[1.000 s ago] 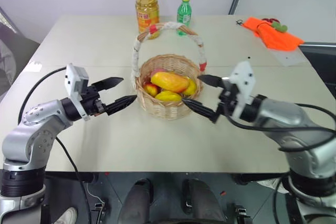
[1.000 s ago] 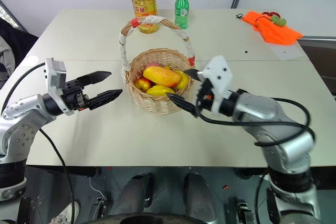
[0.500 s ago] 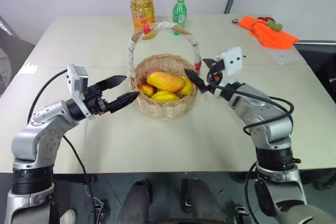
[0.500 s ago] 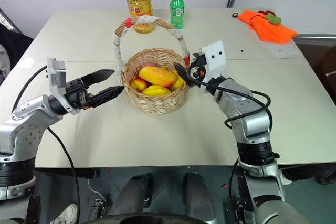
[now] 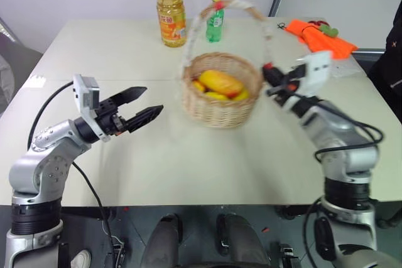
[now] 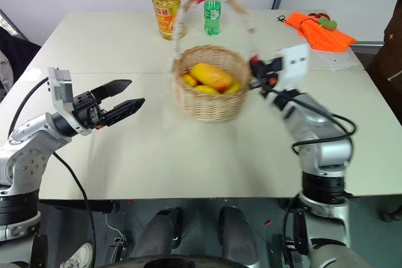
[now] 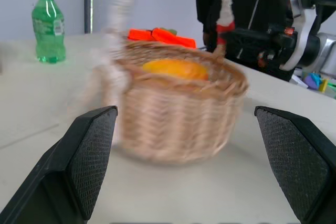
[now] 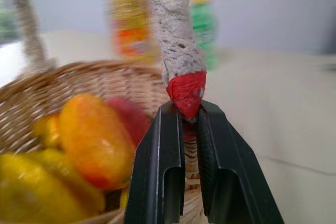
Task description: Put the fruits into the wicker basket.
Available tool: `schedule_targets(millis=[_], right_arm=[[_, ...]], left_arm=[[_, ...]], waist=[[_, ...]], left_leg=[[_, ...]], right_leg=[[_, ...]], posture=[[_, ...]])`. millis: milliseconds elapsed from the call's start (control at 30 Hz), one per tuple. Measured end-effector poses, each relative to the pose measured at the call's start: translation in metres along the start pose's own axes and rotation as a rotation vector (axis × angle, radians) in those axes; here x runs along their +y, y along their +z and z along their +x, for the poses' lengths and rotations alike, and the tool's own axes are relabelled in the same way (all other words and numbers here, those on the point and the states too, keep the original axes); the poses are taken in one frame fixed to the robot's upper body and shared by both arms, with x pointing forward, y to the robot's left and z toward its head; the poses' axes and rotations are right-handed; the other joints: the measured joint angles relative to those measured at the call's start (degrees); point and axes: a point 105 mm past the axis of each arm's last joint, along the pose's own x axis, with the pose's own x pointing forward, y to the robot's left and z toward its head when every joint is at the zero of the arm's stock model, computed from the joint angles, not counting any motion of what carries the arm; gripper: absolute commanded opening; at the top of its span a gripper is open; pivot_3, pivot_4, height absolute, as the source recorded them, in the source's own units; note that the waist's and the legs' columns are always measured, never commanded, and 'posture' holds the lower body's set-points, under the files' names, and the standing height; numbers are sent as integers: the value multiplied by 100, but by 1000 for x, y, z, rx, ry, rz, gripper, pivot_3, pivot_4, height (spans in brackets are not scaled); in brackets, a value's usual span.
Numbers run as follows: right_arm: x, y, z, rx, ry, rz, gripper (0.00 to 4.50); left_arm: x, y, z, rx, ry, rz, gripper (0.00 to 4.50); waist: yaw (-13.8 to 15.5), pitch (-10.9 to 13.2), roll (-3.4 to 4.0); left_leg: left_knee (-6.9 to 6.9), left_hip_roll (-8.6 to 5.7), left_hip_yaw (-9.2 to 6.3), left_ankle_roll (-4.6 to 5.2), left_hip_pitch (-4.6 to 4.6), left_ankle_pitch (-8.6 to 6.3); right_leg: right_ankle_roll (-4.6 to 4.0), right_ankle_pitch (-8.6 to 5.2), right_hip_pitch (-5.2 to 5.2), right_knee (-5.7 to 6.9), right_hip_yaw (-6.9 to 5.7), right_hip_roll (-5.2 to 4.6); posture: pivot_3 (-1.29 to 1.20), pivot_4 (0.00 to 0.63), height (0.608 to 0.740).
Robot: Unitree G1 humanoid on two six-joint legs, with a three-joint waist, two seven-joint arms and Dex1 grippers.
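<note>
The wicker basket (image 5: 217, 110) stands mid-table, blurred by motion, its white-wrapped handle (image 5: 233, 7) arching high. Inside lie the fruits: an orange-red mango (image 5: 221, 82) on top and a yellow lumpy one (image 5: 215, 96) beneath, with other fruit beside them. My right gripper (image 5: 270, 80) is shut on the red band (image 8: 187, 93) at the handle's right end, just above the rim. Left of the basket and clear of it, my left gripper (image 5: 149, 100) hangs open and points at the basket; its two fingers (image 7: 89, 150) frame the basket in the left wrist view.
An oil bottle (image 5: 171, 7) and a green bottle (image 5: 215, 17) stand at the table's far edge behind the basket. An orange cloth (image 5: 320, 36) lies at the far right. A person in dark clothes (image 5: 392, 61) stands at the right edge.
My right gripper has shut on the red end of the handle and drawn the basket to the right across the table. The left gripper has held its place, open.
</note>
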Motion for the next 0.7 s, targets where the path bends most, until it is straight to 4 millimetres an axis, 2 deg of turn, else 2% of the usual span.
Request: schedule_targets(millis=[133,267,367,500,600,700], right_arm=[[-68,-1,-15,21,-284,-82,19],[-104,-19,-25,61,-430,-71,19],[-112,-22,-27,52,-446,-67,1279],[-118,-14,-32,26,-441,-107,3279],[-117,-20,-47,39,-377,-160,3279],[-108,-41,-70,110,-256,-165,3279]], left_arm=[[-1,0,5,-6,-20,3,4500],[-2,0,11,-10,-35,2,4500],[-1,1,12,-13,-35,7,4500],[1,-2,11,-2,-18,10,4500],[9,-10,4,35,45,10,4500],[24,-31,-11,113,164,0,4500]], waist=[[-10,0,0],[-56,0,1],[-53,1,7],[-29,1,7],[-4,1,6],[-9,1,7]], left_leg=[[-2,1,8,0,5,0],[-9,12,44,5,24,-3],[-11,19,67,15,38,-8],[-8,20,80,16,40,-9],[-8,19,82,20,39,-12],[-7,21,86,25,41,-14]], right_leg=[[-5,-2,0,2,6,4],[-5,0,-3,10,45,16],[-5,0,-3,13,69,24],[-4,0,-3,11,80,25],[-2,0,-3,8,83,24],[-1,-1,-3,8,88,23]], posture=[[0,150,740],[0,150,740],[0,150,740],[0,150,740],[0,150,740],[0,150,740]])
